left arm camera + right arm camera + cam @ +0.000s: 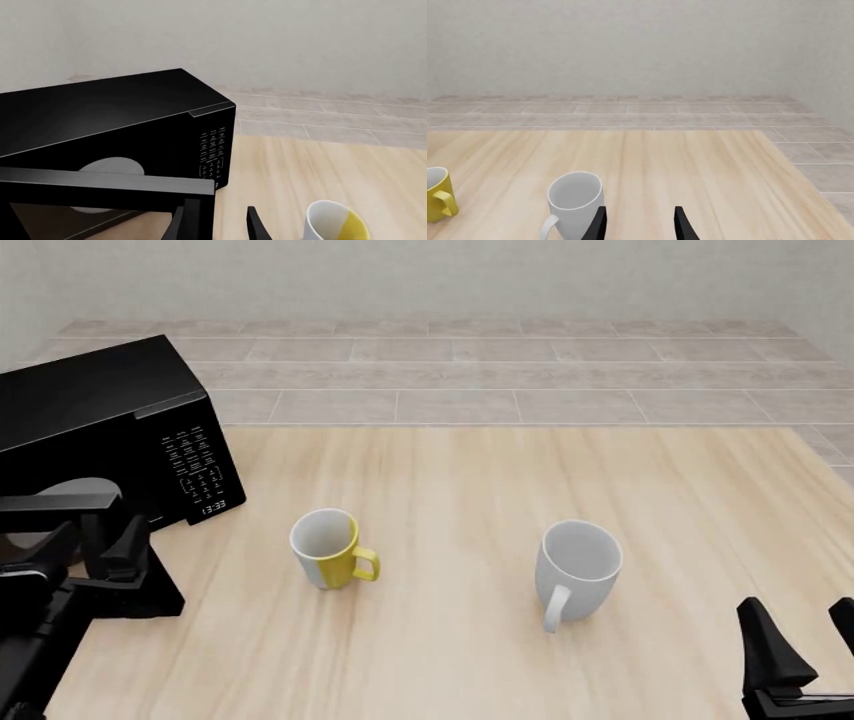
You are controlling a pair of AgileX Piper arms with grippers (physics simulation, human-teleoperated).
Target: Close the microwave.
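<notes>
Standing at the far left corner of the wooden table (534,470), the microwave (107,430) has its door (107,182) swung out toward the arms' side, and the grey round plate (112,166) shows inside the cavity behind it. The left gripper (215,222) sits right at the free edge of that door — one finger (175,225) appears just at or behind the door's edge, the other finger (257,225) stands clear on the side away from it. Its jaws are parted with nothing between them; whether the near finger actually touches the door cannot be told. Beyond the jaws and slightly to the inner side lies the button panel (194,465) with its small clock. A yellow-and-white mug (328,548) stands near the left gripper's open side, away from the microwave, its handle turned toward the table's middle. The right gripper (640,222) hovers low at the near right of the table, well apart from the microwave — its jaws are also spread and empty. A white mug (574,202) stands just ahead of the right gripper's jaws and to their left, its handle pointing back toward the arms.
</notes>
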